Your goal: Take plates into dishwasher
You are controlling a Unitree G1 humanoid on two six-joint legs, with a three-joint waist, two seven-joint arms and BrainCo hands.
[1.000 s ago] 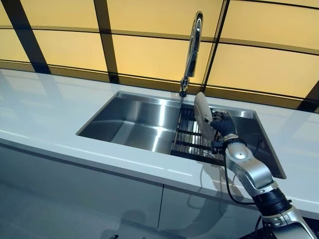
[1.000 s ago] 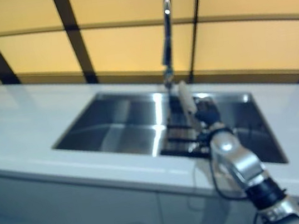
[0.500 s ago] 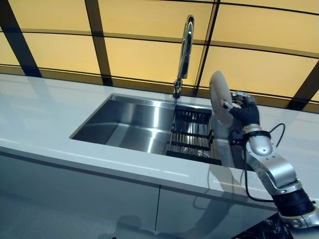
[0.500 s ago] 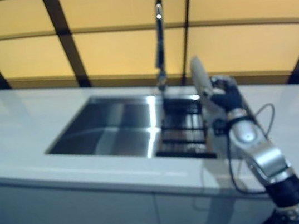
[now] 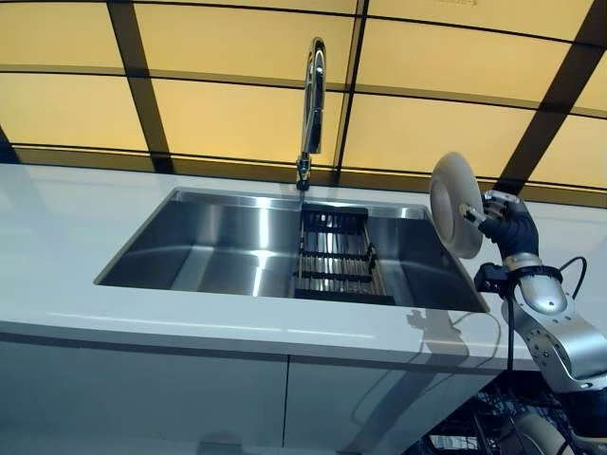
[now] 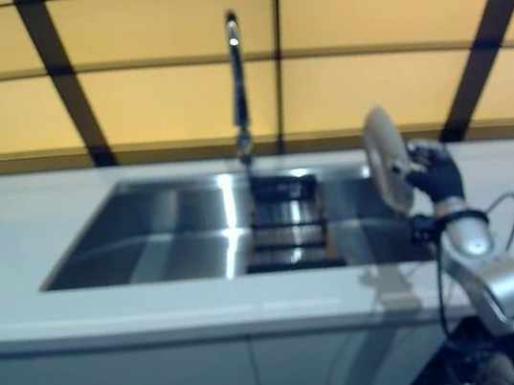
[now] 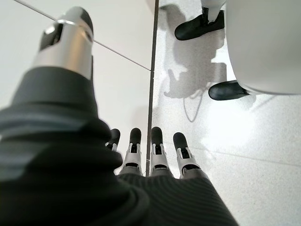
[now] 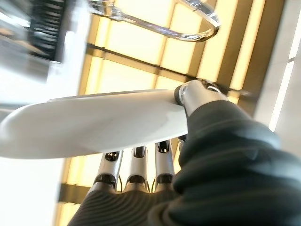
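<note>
Above the right end of the sink (image 5: 228,248), the right hand (image 5: 507,226) pinches a white plate (image 5: 453,204) upright, clear of the worktop (image 5: 66,218), so the carry seems underway and next calls for lowering it toward the partly visible dishwasher.

I can't read any text, label, number or sign anywhere in these views. There is a faint mark on the top edge of the yellow wall panel (image 5: 465,2) at the far right, but it is too small for me to make out.
</note>
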